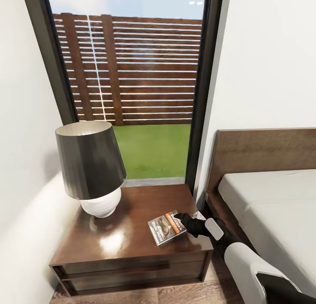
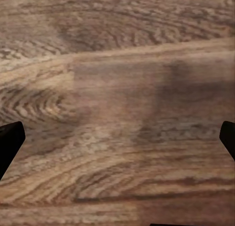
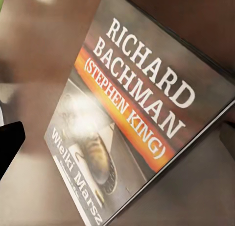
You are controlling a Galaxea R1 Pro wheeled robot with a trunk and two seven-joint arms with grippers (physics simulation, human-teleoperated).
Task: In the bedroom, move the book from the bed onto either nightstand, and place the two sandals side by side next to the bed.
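Observation:
The book (image 1: 167,227) lies flat near the front right of the nightstand (image 1: 127,247), its dark cover with the orange band facing up. In the right wrist view the book (image 3: 132,123) is very close, and its white lettering is readable. My right gripper (image 1: 181,217) rests at the book's right corner; one of its fingers (image 3: 10,147) stands wide at the picture's edge, so it looks open. My left gripper (image 2: 117,140) hangs open over wood-plank floor (image 2: 117,79), nothing between its fingers. The bed (image 1: 272,207) stands to the right of the nightstand.
A lamp (image 1: 90,163) with a dark shade and white base takes up the nightstand's back left. Behind it a tall dark-framed window (image 1: 131,75) shows grass and a slatted fence. A white wall closes the left side. The bed's headboard (image 1: 263,152) stands against the right wall.

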